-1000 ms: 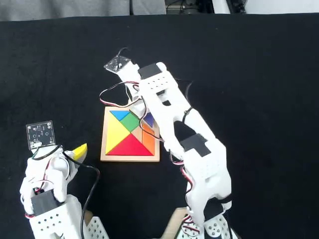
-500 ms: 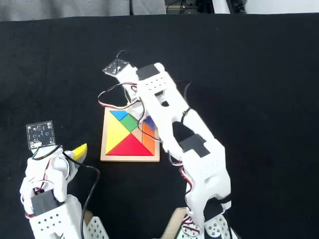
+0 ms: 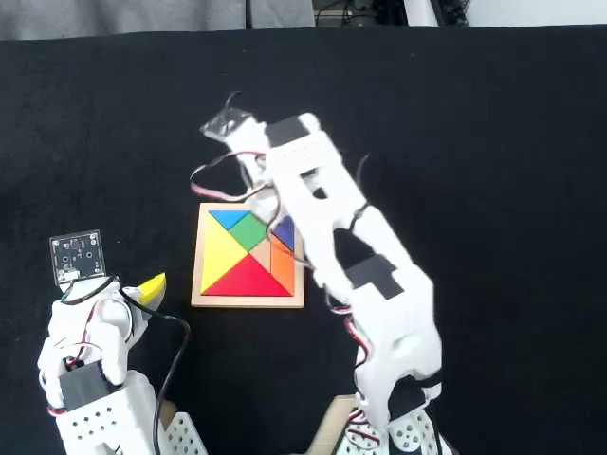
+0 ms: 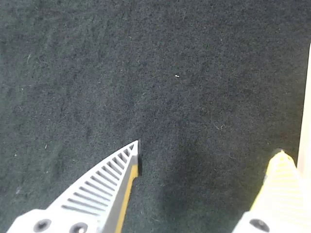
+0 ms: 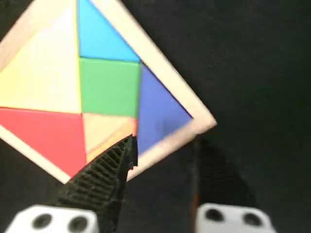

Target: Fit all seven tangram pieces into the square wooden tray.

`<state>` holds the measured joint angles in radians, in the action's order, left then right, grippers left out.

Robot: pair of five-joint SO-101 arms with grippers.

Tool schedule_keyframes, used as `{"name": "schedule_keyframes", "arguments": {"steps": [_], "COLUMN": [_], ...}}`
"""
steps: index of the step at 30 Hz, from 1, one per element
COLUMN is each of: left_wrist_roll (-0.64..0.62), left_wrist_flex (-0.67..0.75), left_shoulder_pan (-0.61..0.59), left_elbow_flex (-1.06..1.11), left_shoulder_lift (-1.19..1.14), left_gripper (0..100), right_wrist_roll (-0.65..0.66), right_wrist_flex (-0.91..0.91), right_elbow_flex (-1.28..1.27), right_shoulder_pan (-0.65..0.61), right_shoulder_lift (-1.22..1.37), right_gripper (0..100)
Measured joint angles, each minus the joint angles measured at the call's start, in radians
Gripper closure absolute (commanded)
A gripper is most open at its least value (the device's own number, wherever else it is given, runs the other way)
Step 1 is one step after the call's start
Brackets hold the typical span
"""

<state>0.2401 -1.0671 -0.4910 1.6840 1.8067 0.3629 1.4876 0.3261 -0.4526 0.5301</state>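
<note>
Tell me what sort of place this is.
Probably a lab or workshop robot bench: a table draped in black cloth, a white left arm and right arm at its near edge, and a wooden tangram tray.

High camera looked down over the black surface [image 3: 493, 142]; right wrist camera, close above, shared its square wooden tray [image 5: 165, 73].

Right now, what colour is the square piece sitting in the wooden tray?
The square piece is green; the right wrist view shows it best.
</note>
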Motion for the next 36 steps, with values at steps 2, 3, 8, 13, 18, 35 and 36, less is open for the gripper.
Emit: {"name": "schedule_keyframes", "arguments": {"steps": [2,3,8,13,18,35,36], "left_wrist_roll": [0.000,0.000,0.000,-0.064,-0.121,-0.121,-0.123], "left_wrist_flex": [0.000,0.000,0.000,-0.074,-0.101,0.206,0.192], "left_shoulder_pan": [0.000,0.000,0.000,0.000,0.000,0.219,0.233], "left_elbow_flex": [0.000,0.000,0.000,-0.008,-0.011,-0.206,-0.247], "left_shoulder_lift": [0.000,0.000,0.000,0.000,0.006,0.008,0.008], "left_gripper": [60,60,60,60,60,60,60], "right_wrist_roll": [0.000,0.000,0.000,0.000,-0.018,-0.020,-0.018], "right_wrist_flex": [0.048,0.077,0.173,0.239,0.239,-0.118,-0.121], "right_elbow_flex": [0.037,0.054,0.087,0.087,-0.020,-0.795,-0.799], "right_shoulder_pan": [0.026,0.038,0.112,0.193,0.288,0.407,0.407], "right_shoulder_lift": [-0.028,-0.048,-0.164,-0.299,-0.519,-1.364,-1.418], "right_gripper": [98.5,97.9,98.8,98.8,98.7,98.7,98.7]}}
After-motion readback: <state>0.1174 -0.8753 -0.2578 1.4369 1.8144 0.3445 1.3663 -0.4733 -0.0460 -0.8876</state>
